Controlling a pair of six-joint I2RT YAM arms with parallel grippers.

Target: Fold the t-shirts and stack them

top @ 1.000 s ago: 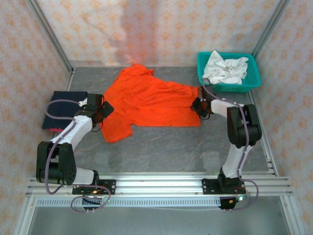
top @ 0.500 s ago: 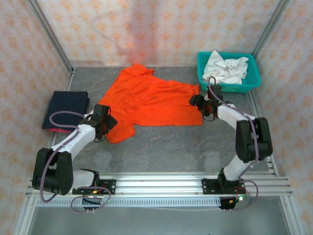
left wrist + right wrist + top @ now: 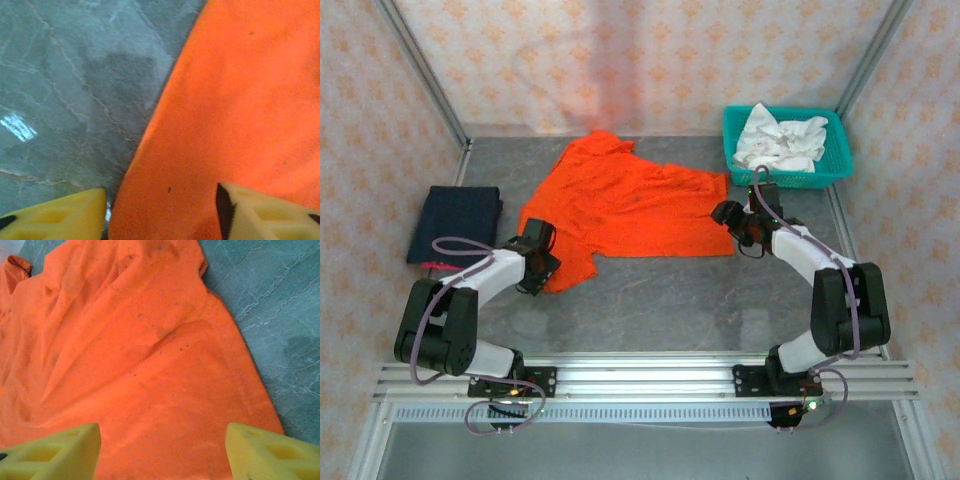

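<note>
Straddling left claw: its jaws stand part-way apart and grip nothing. They sit low over the near-left corner of the orange shirt.
Shirt edge at left claw: on the left wrist view the edge runs up between the two fingers. Cloth lies on the claw's right and bare table on its left.
Right claw: its jaws are wide and hold nothing. They hang over the shirt's opposite end.
Hem at right claw: the stitched hem runs ahead of the claw's right finger. Cloth spreads ahead and to its left, with table beyond the hem.
Long axis: the shirt lies flat and runs from one claw across to the other.
Nearer arm: neither, I'd say, as each claw has its own end beneath it.
Next move, my guess: each claw pinches the edge under it, so the left needs cloth well inside its gap.
Navy shirt: it lies folded, out beyond the left claw's outer side and well apart from it.
</note>
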